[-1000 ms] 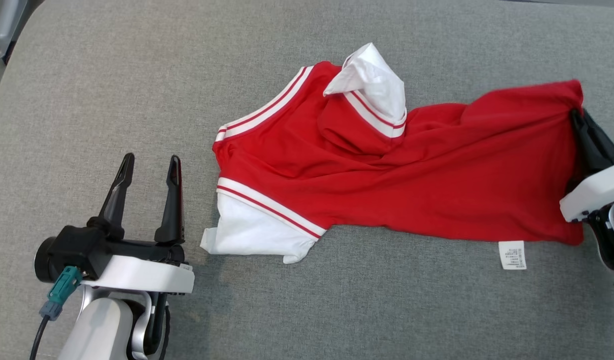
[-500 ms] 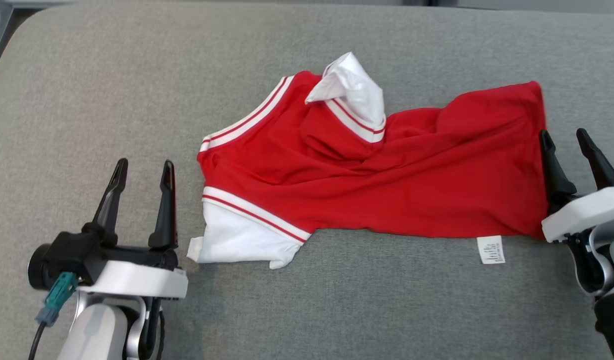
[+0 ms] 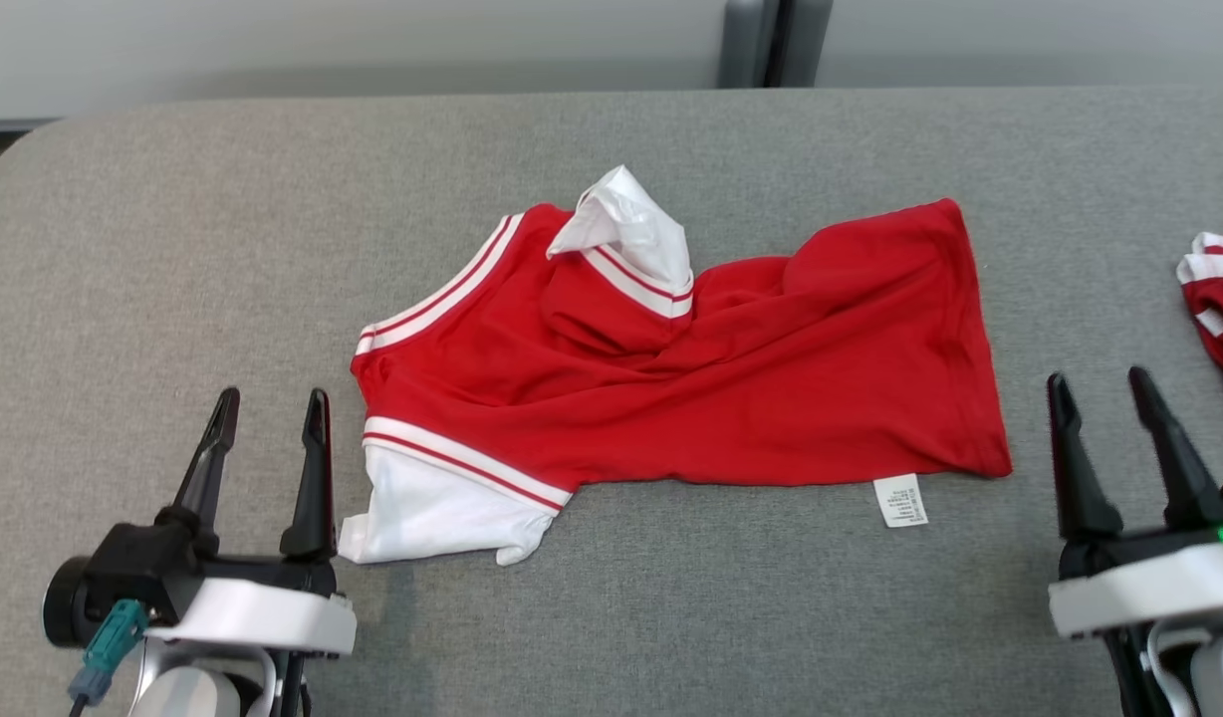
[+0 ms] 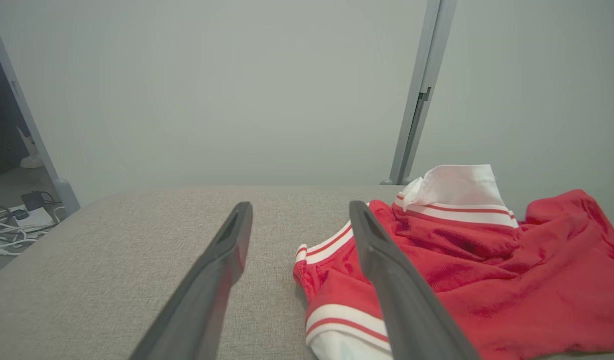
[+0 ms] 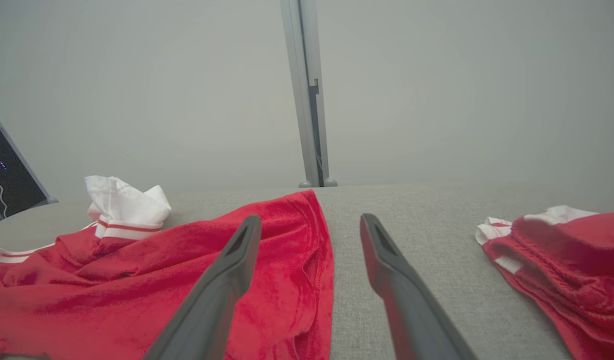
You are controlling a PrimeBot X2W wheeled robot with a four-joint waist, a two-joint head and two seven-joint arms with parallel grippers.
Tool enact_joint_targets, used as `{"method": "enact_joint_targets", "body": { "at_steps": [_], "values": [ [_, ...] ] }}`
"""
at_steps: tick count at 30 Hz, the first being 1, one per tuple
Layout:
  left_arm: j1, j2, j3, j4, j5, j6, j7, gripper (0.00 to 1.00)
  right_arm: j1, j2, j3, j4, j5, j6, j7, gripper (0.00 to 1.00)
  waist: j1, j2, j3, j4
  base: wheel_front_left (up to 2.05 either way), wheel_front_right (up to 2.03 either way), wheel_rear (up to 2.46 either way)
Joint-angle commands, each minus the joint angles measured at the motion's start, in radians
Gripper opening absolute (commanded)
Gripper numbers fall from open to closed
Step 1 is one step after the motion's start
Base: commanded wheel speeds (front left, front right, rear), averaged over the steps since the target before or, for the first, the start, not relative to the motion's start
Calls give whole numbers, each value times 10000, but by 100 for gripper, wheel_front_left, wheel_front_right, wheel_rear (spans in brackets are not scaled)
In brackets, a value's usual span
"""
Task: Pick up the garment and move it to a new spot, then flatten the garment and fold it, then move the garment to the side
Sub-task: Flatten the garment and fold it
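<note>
— At the right hem of the garment (image 3: 691, 388), what has changed?

— The right gripper (image 3: 1097, 378) has let go. A second ago it was clamped on that hem. Its jaws now stand wide apart and empty, drawn back to the near right of the cloth and clear of it. You may treat the move to a new spot as done, in my judgement, and flattening comes next. The left gripper (image 3: 273, 396) is also wide open and empty, just left of the near white sleeve (image 3: 432, 508). The head camera has tilted, so disregard the apparent shift of the scene.

— Where does the garment lie, and what obstructs you?

— It lies in the middle of the bench (image 3: 173, 249), bunched, with the far white sleeve (image 3: 631, 224) standing up and a care label (image 3: 900, 500) showing at the near edge. A second red garment (image 3: 1219, 299) sits at the right edge of the bench, so keep your right-hand sweep clear of it.
</note>
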Motion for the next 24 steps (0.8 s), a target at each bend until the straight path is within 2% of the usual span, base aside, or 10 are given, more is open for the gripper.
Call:
{"method": "enact_joint_targets", "body": {
  "at_steps": [1, 10, 21, 24],
  "values": [
    [132, 98, 50, -2, 45, 23, -25, 100, 269, 52, -51, -277, -135, 3, 103, 100, 0, 0, -179, -113, 0, 0, 0],
    [739, 151, 34, -23, -86, 148, 70, 100, 1732, 636, -297, -1819, -528, 3, 915, 100, 0, 0, -722, -245, 0, 0, 0],
    [914, 229, -139, -50, -67, 166, 296, 100, 2126, 894, -564, -2381, -628, 3, 1267, 100, 0, 0, -802, -237, 0, 0, 0],
    [925, 260, -264, 55, -137, 44, 515, 100, 2103, 946, -581, -2418, -630, 3, 1268, 100, 0, 0, -769, -239, 0, 0, 0]
  ]
}}
